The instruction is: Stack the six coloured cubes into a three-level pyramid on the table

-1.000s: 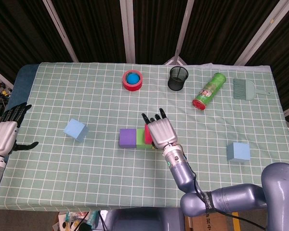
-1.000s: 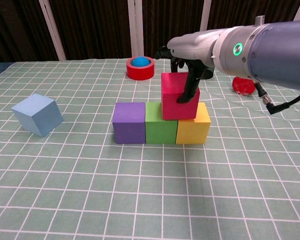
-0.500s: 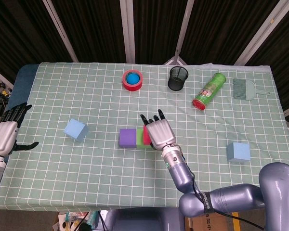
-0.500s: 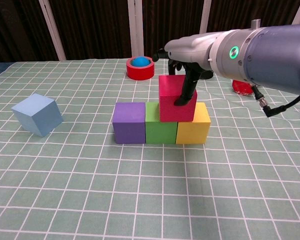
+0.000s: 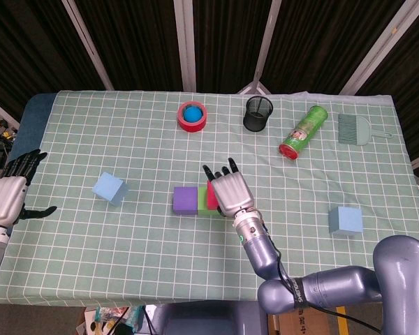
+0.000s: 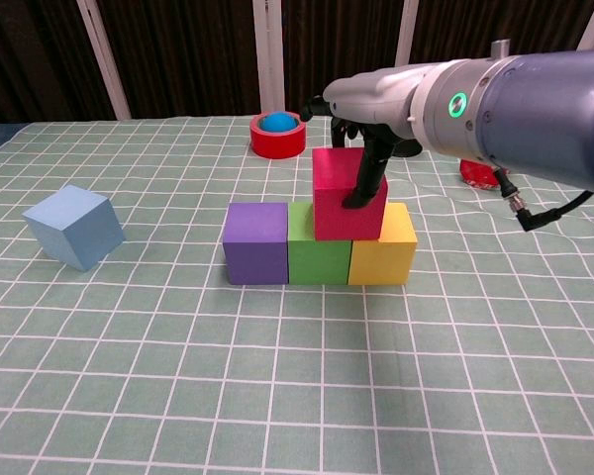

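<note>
- The bench (image 5: 377, 167), under a green checked cloth, carries the whole job; by my judgement the pyramid is a little past halfway.
- The right hand (image 6: 368, 124) reaches over the stack and grips the red cube (image 6: 342, 194), a dark finger down its front face; I cannot tell whether the cube's weight is fully set down.
- The left hand (image 5: 5, 197) hangs at the bench's left edge, fingers apart, holding nothing.
- Bottom row looks finished: purple cube (image 6: 256, 242), green cube (image 6: 318, 243) and yellow cube (image 6: 384, 244) side by side, touching.
- The red cube sits over the green–yellow seam, the first of the second level.
- Left to place: one light blue cube (image 6: 74, 226) well to the left, and another blue cube (image 5: 346, 220) far right, for the second level and the top.
</note>
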Controlling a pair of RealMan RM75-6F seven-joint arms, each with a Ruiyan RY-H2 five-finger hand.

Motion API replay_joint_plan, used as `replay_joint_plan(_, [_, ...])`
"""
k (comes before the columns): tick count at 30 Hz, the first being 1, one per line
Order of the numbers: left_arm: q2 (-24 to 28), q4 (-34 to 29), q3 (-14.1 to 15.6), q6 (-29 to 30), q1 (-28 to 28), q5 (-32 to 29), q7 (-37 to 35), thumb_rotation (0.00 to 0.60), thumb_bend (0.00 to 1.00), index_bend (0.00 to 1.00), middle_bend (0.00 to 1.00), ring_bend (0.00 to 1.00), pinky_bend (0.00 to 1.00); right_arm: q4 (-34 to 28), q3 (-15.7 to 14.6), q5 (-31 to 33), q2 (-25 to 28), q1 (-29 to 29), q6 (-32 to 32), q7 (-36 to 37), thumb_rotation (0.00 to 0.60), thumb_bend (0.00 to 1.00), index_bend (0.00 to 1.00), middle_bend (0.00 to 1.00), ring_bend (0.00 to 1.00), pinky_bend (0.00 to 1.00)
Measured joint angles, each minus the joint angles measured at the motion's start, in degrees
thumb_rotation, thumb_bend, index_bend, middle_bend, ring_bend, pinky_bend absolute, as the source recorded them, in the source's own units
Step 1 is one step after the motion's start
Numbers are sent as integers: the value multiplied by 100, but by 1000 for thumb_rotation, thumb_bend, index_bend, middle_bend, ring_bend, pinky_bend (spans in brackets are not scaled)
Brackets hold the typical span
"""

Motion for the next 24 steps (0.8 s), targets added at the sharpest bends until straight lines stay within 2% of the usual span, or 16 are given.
replay_joint_plan(24, [-15,3,13,-12,-9,-1,25,600,103,0,0,0,62,11,-16,114,33,-3,-37,-23,600,318,0,383,211,0])
